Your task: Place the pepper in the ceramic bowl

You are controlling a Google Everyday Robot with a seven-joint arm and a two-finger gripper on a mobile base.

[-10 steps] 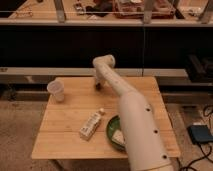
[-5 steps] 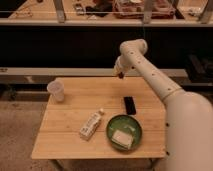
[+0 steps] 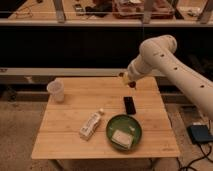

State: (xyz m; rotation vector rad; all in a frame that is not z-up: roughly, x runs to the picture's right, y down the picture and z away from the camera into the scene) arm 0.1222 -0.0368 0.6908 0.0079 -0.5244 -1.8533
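Note:
My gripper (image 3: 128,81) hangs over the back right part of the wooden table (image 3: 75,107), at the end of the white arm (image 3: 165,57) that comes in from the right. It is shut on the pepper (image 3: 131,85), a small dark reddish piece that pokes out below its tip. The ceramic bowl (image 3: 111,128), green and round, sits near the table's front edge, well in front of the gripper and below it. A pale rectangular block (image 3: 120,138) lies inside the bowl.
A flat black phone (image 3: 129,105) lies between the gripper and the bowl. A white bottle (image 3: 91,125) lies on its side left of the bowl. A translucent cup (image 3: 56,91) stands at the back left. A dark counter runs behind the table.
The arm has swung off the table's middle and lifted toward the back right. Bowl and phone, hidden behind the arm before, now show.

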